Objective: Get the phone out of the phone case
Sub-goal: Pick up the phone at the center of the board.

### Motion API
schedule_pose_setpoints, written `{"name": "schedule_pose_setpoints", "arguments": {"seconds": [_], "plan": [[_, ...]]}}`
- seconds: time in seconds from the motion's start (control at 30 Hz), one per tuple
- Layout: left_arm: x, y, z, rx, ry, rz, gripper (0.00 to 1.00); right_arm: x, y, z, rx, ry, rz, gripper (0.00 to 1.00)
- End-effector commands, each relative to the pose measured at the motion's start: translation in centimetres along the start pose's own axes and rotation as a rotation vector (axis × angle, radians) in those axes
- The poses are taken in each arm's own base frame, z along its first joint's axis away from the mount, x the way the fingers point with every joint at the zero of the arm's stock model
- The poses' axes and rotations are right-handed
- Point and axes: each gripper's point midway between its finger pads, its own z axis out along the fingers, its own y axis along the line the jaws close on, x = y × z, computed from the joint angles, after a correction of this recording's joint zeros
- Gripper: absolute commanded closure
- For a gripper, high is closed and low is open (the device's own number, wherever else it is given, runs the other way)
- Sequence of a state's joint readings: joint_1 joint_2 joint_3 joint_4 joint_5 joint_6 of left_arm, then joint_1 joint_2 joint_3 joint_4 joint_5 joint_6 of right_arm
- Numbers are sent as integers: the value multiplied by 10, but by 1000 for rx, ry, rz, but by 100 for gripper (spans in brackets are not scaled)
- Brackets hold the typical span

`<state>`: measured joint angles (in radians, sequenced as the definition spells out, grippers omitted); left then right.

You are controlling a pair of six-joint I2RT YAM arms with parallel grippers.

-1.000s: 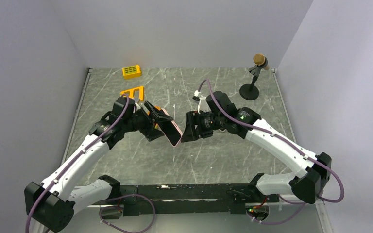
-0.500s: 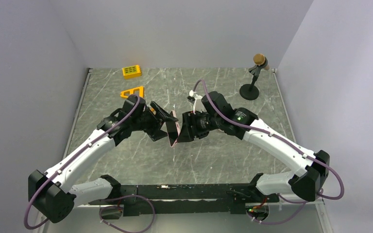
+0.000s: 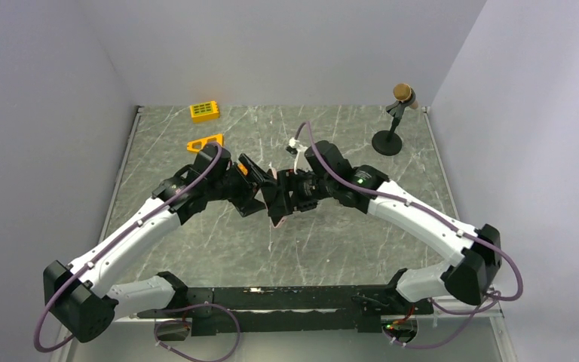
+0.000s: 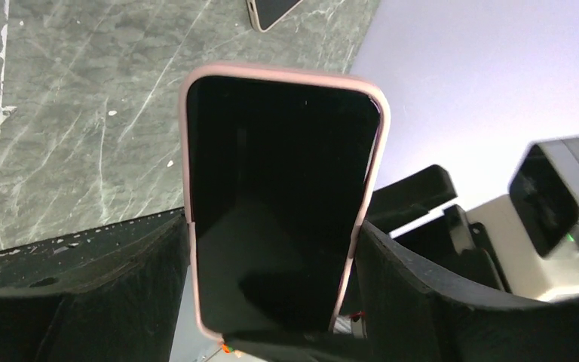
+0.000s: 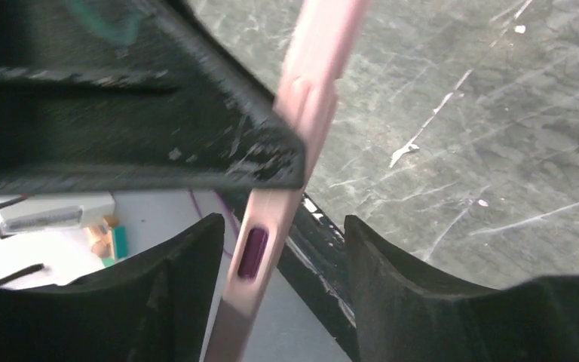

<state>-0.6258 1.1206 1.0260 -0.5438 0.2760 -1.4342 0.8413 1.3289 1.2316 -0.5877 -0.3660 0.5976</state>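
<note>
The phone [image 4: 279, 166], black screen up, sits in a pink case [image 4: 186, 173]. My left gripper [image 4: 271, 249] is shut on the case's two long sides and holds it above the table. In the top view the left gripper [image 3: 258, 192] holds the phone [image 3: 273, 205] edge-on at the table's middle. My right gripper [image 3: 286, 199] meets it from the right. In the right wrist view the pink case edge [image 5: 318, 83] runs between my right gripper's [image 5: 280, 230] open fingers, closer to the left finger [image 5: 188, 256]. I see a gap on each side.
A yellow block [image 3: 204, 111] and an orange triangular frame [image 3: 205, 142] lie at the back left. A microphone on a round stand [image 3: 389, 137] stands at the back right. A dark flat object with a pale rim [image 4: 271, 10] lies on the marble table [image 3: 347, 241].
Both arms have moved toward each other. The left gripper has carried the phone right and turned it edge-on. The right gripper has come in around the case's edge.
</note>
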Motion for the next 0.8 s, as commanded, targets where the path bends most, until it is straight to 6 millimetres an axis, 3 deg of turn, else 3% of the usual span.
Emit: {"name": "schedule_pose_setpoints", "arguments": {"seconds": [0.0, 0.07, 0.13, 0.2, 0.23, 0.27, 0.5, 0.57, 0.67, 0.77], "plan": [[6, -30, -12, 73, 24, -7, 100, -15, -8, 10, 67, -32, 42, 52], [5, -28, -14, 57, 10, 7, 100, -18, -11, 10, 93, -45, 48, 94], [3, -28, -17, 71, -5, 30, 98, -20, -10, 6, 90, -60, 43, 100], [-2, -28, -23, 72, -27, 35, 60, -25, -9, -5, 75, -105, 54, 100], [-4, -29, -29, 79, -44, 48, 28, -27, -9, -10, 54, -125, 71, 100], [-8, -28, -33, 75, -63, 67, 4, -32, -8, -18, 14, -158, 87, 100], [-22, -35, -75, 187, -224, 211, 1, -64, -10, -70, -234, -359, 235, 100], [-20, -47, -81, 295, -227, 218, 7, -77, -5, -86, -312, -418, 275, 100], [-9, -61, -74, 447, -166, 238, 22, -88, 10, -99, -439, -461, 307, 100], [1, -90, -75, 571, -95, 271, 25, -95, 24, -102, -515, -448, 275, 100]]}}
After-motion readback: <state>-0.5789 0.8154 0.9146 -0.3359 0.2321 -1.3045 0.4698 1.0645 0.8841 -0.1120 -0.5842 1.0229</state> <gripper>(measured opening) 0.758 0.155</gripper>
